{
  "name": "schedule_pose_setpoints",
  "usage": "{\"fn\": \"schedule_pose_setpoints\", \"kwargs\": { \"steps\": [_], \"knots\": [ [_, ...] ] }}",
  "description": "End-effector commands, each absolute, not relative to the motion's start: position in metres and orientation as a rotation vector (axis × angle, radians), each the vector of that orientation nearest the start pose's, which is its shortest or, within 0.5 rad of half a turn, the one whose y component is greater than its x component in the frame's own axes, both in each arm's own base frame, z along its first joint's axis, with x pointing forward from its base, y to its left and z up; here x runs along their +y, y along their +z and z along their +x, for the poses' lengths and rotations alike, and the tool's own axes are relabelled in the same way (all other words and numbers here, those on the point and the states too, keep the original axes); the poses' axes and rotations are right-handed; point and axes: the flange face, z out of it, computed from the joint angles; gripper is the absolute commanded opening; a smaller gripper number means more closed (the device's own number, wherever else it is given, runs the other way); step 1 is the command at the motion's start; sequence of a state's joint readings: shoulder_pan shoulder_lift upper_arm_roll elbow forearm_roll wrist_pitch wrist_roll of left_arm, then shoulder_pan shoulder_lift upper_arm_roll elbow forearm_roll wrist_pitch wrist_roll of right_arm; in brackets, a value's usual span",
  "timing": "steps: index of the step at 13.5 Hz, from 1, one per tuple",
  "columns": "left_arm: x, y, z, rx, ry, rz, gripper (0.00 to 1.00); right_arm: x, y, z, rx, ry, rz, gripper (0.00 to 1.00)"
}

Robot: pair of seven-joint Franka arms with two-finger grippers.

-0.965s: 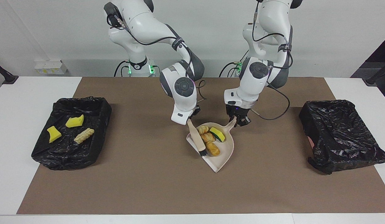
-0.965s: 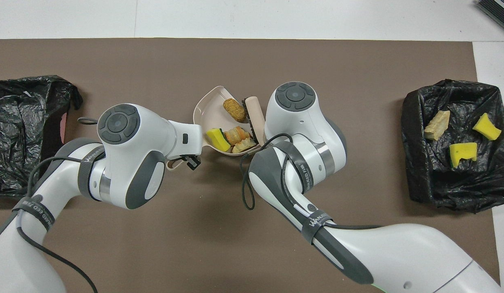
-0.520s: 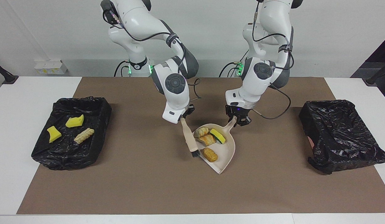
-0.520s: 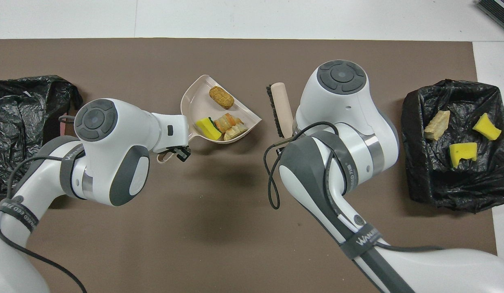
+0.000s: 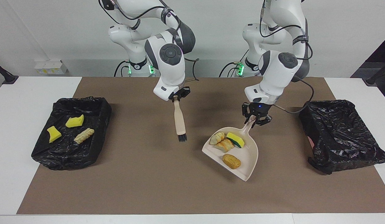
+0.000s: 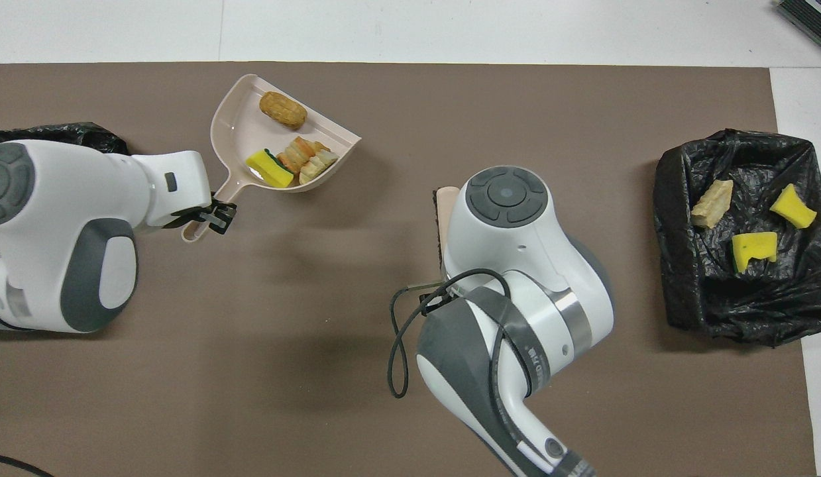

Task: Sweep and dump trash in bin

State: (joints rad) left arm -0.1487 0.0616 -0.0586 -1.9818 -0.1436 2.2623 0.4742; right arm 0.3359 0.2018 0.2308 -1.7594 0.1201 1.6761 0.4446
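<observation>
Two robot arms work over a brown mat [image 5: 148,186] on a white worktop [image 5: 18,124], sorting scraps of trash between two bins lined with black bags. The left hand [image 5: 256,119] is clamped on the handle of a beige dustpan [image 5: 248,161], carried well above the mat toward the left arm's end of the worktop, its open lip pointing away from the robots. Four scraps ride in the pan: a yellow sponge with a dark green edge [image 5: 235,139], two tan pastries [image 5: 217,138] [image 5: 225,145] pressed side by side next to it, and a golden-brown lump [image 5: 231,161] lying apart, closer to the lip. The right hand [image 5: 178,97] is closed on the end of a beige brush [image 5: 179,120], which is held roughly level, pointing away from the robots, over the middle of the mat and clear of the dustpan. At the right arm's end, a bin [image 5: 96,109] holds three more scraps: two yellow sponge pieces [image 5: 75,121] [image 5: 54,134] and a pale ridged pastry [image 5: 84,135], all resting on the black liner. The other bin [image 5: 341,137], at the left arm's end, shows only crumpled black plastic, with the dustpan near it but not over it
</observation>
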Motion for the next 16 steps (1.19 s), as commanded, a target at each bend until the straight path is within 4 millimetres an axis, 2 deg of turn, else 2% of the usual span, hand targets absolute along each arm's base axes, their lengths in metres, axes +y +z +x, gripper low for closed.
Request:
{"fn": "schedule_pose_setpoints", "kwargs": {
  "steps": [1, 2, 3, 5, 7, 8, 10, 11, 12, 13, 14, 16],
  "knots": [
    [-0.089, 0.486, 0.581, 0.876, -0.458, -3.07, 0.0, 0.34, 0.426, 0.461, -0.029, 0.581, -3.058, 0.0],
    [-0.073, 0.496, 0.586, 0.829, -0.486, -3.068, 0.0, 0.347, 0.418, 0.45, 0.0, 0.623, -3.057, 0.0],
    [-0.046, 0.504, 0.592, 0.764, -0.492, -3.074, 0.0, 0.363, 0.413, 0.434, -0.025, 0.657, -3.054, 0.0],
    [0.018, 0.514, 0.59, 0.716, -0.402, -3.092, 0.0, 0.395, 0.384, 0.396, 0.036, 0.692, -3.098, 0.0],
    [0.087, 0.516, 0.581, 0.803, -0.34, -3.065, 0.0, 0.403, 0.36, 0.383, 0.075, 0.731, -3.102, 0.0],
    [0.118, 0.518, 0.576, 0.817, -0.344, -3.048, 0.0, 0.409, 0.354, 0.371, 0.042, 0.743, -3.108, 0.0],
    [0.168, 0.52, 0.563, 0.832, -0.35, -3.02, 0.0, 0.406, 0.338, 0.361, 0.024, 0.737, -3.112, 0.0],
    [0.199, 0.527, 0.556, 0.847, -0.363, -2.993, 0.0, 0.407, 0.337, 0.361, 0.022, 0.721, -3.107, 0.0],
    [0.225, 0.531, 0.548, 0.878, -0.366, -2.963, 0.0, 0.408, 0.338, 0.362, 0.022, 0.707, -3.103, 0.1],
    [0.25, 0.534, 0.54, 0.915, -0.36, -2.929, 0.0, 0.409, 0.338, 0.362, 0.024, 0.717, -3.106, 0.92],
    [0.267, 0.54, 0.534, 0.97, -0.339, -2.88, 0.0, 0.411, 0.343, 0.364, 0.029, 0.721, -3.107, 1.0],
    [0.291, 0.542, 0.524, 1.064, -0.239, -2.787, 0.0, 0.413, 0.351, 0.369, 0.02, 0.715, -3.109, 1.0]
  ]
}}
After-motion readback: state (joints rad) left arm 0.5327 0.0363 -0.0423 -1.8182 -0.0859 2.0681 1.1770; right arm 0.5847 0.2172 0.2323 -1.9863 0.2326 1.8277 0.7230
